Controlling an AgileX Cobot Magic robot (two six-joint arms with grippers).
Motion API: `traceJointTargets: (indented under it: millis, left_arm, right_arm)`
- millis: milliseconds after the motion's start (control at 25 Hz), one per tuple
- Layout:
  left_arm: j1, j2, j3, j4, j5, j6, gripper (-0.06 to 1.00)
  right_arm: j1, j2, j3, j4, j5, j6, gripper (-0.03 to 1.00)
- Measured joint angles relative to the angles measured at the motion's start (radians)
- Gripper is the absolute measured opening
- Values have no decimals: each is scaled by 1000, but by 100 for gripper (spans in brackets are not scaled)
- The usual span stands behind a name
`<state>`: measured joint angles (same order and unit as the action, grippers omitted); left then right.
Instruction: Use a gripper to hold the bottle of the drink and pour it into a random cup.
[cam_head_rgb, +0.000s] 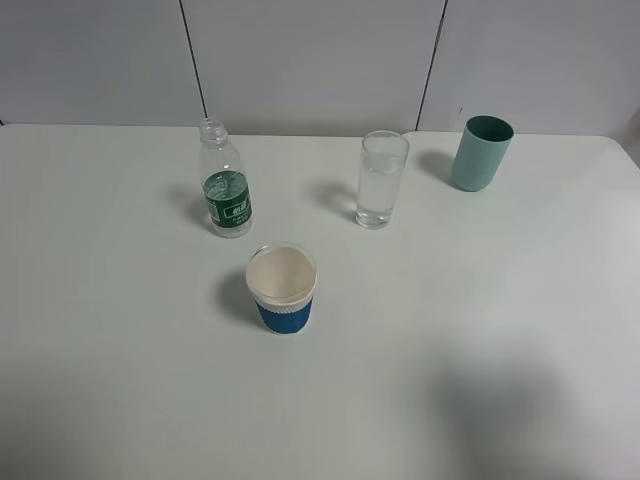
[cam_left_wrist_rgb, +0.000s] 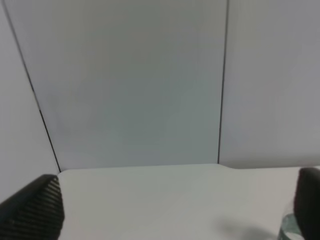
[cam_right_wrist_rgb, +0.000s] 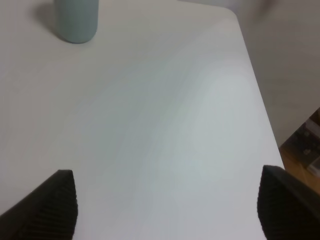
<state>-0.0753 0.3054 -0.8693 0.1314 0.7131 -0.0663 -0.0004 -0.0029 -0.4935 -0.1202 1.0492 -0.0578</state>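
Note:
The bottle of the drink (cam_head_rgb: 226, 180) stands upright and uncapped at the back left of the white table, clear with a green label. To its right stands the cup (cam_head_rgb: 382, 180), a tall clear glass with some clear liquid in it. Neither gripper shows in the exterior high view. In the left wrist view my left gripper (cam_left_wrist_rgb: 177, 205) is open, with nothing between its fingers and facing the back wall. Beside its one finger is a sliver of something clear (cam_left_wrist_rgb: 289, 227); I cannot tell which object it is. My right gripper (cam_right_wrist_rgb: 167, 192) is open over bare table.
A white paper cup with a blue sleeve (cam_head_rgb: 282, 288) stands in front of the bottle. A teal tumbler (cam_head_rgb: 482, 152) is at the back right, also seen as the teal tumbler (cam_right_wrist_rgb: 76, 20) ahead of the right gripper. The table's right edge (cam_right_wrist_rgb: 260, 105) drops off nearby.

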Motion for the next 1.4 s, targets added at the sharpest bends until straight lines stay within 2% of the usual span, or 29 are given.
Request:
traceJointTargets:
  millis: [200, 320, 480, 760, 1160, 1400]
  left_arm:
    - [47, -140, 85, 0, 7, 0, 92]
    - [65, -214, 113, 0, 47, 0, 92]
    - [70, -298, 136, 7, 115, 0, 92]
    - [71, -308, 179, 8, 266, 0, 92]
    - [71, -308, 331, -34, 288, 0, 92]
    - [71, -309, 340, -34, 291, 0, 92]
  right_arm:
    - [0, 0, 0, 0, 0, 0, 74]
    - [0, 0, 0, 0, 0, 0, 74]
    - [0, 0, 0, 0, 0, 0, 74]
    - [0, 0, 0, 0, 0, 0, 74]
    - [0, 0, 0, 0, 0, 0, 74]
    - [0, 0, 0, 0, 0, 0, 74]
